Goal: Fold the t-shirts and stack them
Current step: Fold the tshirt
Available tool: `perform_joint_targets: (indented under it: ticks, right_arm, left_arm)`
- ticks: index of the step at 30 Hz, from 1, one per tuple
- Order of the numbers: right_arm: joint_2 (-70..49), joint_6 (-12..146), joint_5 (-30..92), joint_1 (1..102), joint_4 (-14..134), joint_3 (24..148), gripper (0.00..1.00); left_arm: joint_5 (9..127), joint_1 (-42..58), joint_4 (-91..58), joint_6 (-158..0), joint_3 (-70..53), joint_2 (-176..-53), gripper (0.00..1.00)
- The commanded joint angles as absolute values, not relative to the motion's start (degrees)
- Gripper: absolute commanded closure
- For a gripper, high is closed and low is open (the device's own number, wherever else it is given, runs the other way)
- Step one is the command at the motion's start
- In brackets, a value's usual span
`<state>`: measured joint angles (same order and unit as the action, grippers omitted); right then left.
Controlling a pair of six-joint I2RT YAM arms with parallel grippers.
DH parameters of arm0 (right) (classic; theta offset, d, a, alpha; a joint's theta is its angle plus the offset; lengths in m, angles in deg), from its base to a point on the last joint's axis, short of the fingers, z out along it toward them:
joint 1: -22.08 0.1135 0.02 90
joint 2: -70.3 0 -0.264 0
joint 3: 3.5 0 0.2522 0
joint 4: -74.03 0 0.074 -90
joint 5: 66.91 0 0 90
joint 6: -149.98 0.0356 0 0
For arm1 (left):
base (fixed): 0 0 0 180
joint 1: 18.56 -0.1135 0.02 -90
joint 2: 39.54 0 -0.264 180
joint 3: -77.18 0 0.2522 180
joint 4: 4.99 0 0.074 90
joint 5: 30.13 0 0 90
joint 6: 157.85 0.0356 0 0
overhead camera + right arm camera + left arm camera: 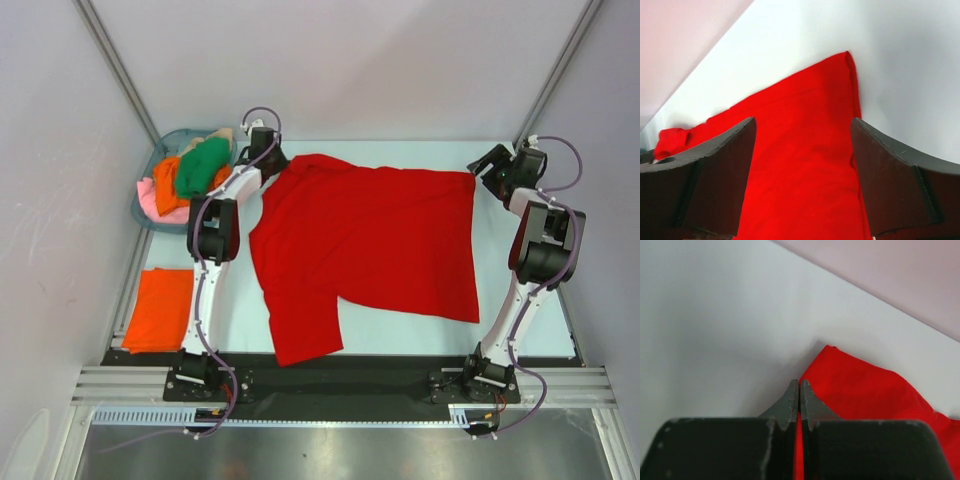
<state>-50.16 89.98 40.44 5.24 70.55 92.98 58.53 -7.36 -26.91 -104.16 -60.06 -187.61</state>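
Here, from the top camera, the red t-shirt point(370, 240) lies spread out in the middle of the table point(240, 300). One sleeve points to the near edge. The left gripper point(272, 158) sits at the far left corner of the shirt. The right gripper point(492, 165) is at the far right corner. From up here I cannot tell how wide either one is. A basket point(143, 215) stands at the far left, just beside the left arm. In it are a green t-shirt point(203, 165) on top, a loose orange t-shirt point(170, 188) under it and a pink t-shirt point(147, 198) at the side, all in a heap. A folded orange t-shirt point(160, 308) lies flat on the table at the near left, well apart from the red one.

Next, the left wrist camera. The left gripper point(799, 399) has its two fingers pressed tight together. A thin strip of red cloth shows between them, so it is pinching the red t-shirt point(865, 390) at its corner. The rest of the corner lies on the table point(715, 340).

Last, the right wrist camera. The right gripper point(802, 122) has its fingers far apart, one on each side of the shirt corner. It holds nothing. The red t-shirt point(800, 175) lies flat below it on the table point(900, 75), with its pointed corner reaching past the fingertips.
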Motion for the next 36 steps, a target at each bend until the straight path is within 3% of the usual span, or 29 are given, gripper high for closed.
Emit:
perform_joint_targets:
  ticks: [1,8,11,16,21,23,28,33,36]
  right_arm:
    - [-52.30,88.90,39.62,5.47,68.44,97.01,0.19]
    - [-55.82,87.58,39.09,4.95,64.66,102.37,0.19]
    - [-56.61,87.58,39.70,4.51,64.31,103.51,0.19]
    - [-62.05,86.26,38.48,3.45,56.95,112.20,0.19]
    - [-71.28,86.18,39.53,3.18,47.37,126.61,0.35]
    - [-74.36,84.69,37.34,4.06,44.29,132.59,0.37]
    - [-77.00,80.81,35.14,5.73,42.43,136.73,0.39]
    - [-79.02,78.53,34.44,7.05,39.55,140.51,0.58]
    - [-79.99,76.34,30.23,8.37,36.37,142.19,0.58]
  left_arm:
    - [55.83,-6.43,-26.22,-100.46,-62.79,-180.61,0.98]
    - [57.14,-5.82,-25.52,-98.96,-63.49,-178.94,0.95]
    - [57.93,-5.82,-25.78,-99.31,-63.85,-178.94,1.00]
    - [59.33,-5.55,-24.99,-100.54,-62.35,-176.49,1.00]
    - [61.54,-5.38,-24.64,-101.33,-61.48,-174.02,1.00]
    - [63.28,-5.38,-23.76,-102.21,-60.43,-172.88,1.00]
    - [65.76,-5.20,-22.00,-103.62,-57.96,-171.47,1.00]
    - [67.86,-5.03,-20.95,-105.37,-56.64,-170.94,1.00]
    - [68.13,-4.85,-20.16,-105.73,-55.32,-170.33,1.00]
